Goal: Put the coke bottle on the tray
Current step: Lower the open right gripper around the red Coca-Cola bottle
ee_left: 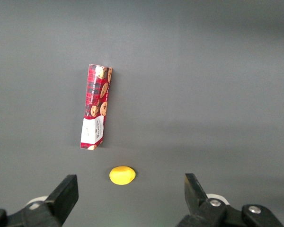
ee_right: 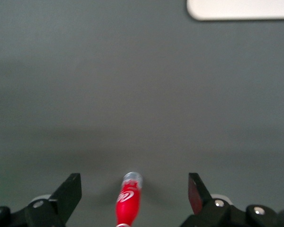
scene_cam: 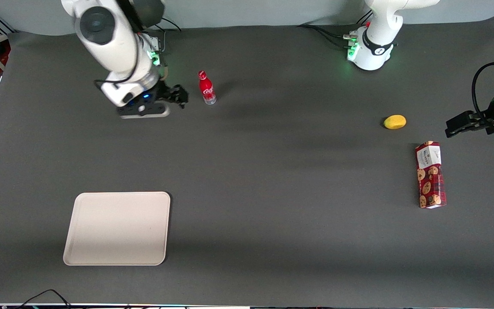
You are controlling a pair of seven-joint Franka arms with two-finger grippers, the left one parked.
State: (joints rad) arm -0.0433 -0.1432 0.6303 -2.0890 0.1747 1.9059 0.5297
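1. The coke bottle (scene_cam: 206,88) stands upright on the dark bench (scene_cam: 272,171), far from the front camera and toward the working arm's end, with nothing touching it.
2. The gripper (scene_cam: 182,96) sits just beside the bottle, high over the bench. Its jaws are spread wide and hold nothing; in the right wrist view the bottle (ee_right: 128,201) shows between the two fingers (ee_right: 68,194), clear of both.
3. The tray (scene_cam: 117,228) lies flat, bare, and much nearer the front camera, well apart from the bottle.
4. Handling, as a judgement: the bottle looks small, light and rigid, with a smooth, probably slippery skin. Being slim and tall, it should tip easily if nudged off-centre.
5. The best hold is likely across the red body at mid-height, below the narrow neck and above the clear base, squeezing squarely.
6. The front view alone shows bottle, tray and gripper together, giving the whole route.
7. The right wrist view alone shows how the bottle is centred between the fingers, plus one tray edge (ee_right: 241,10).
8. The left wrist view shows only a cookie box (ee_left: 96,108) and a yellow fruit (ee_left: 122,175), both toward the parked arm's end.
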